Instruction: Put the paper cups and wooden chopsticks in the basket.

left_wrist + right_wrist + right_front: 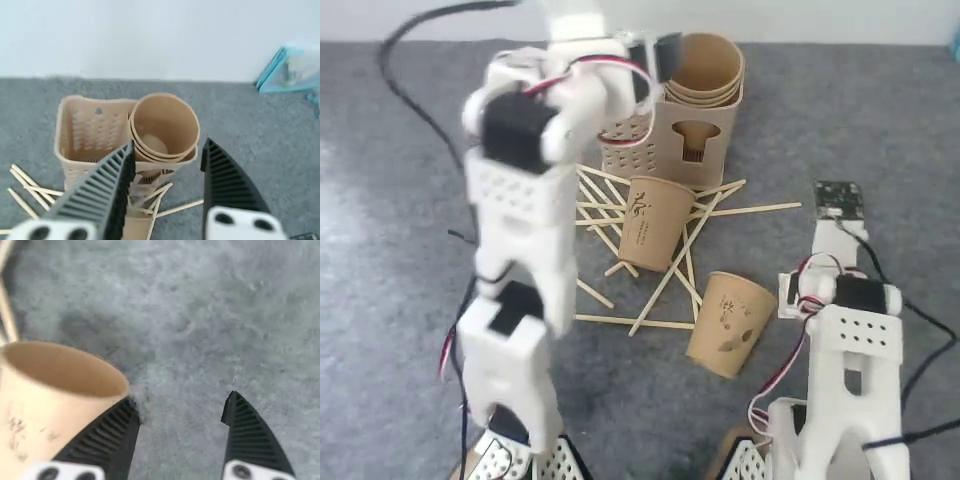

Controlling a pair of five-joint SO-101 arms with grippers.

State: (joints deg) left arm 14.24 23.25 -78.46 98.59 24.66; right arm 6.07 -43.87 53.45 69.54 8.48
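Fingers (pixel 107 192) (both pairs) gape; two cups (pixel 653 222) (pixel 730 322) lie loose.

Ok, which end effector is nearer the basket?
Left. The left end effector hangs over the basket; the right end effector sits well away, beside a loose cup.

Basket (pixel 655 140): one side taken by stacked cups (pixel 705 65), other side open from above. Before it: chopsticks (pixel 650 270) strewn across the desk (pixel 880 120), lying cup (pixel 653 222) among them, another just beyond. Bare desk on either side of the heap: passable.
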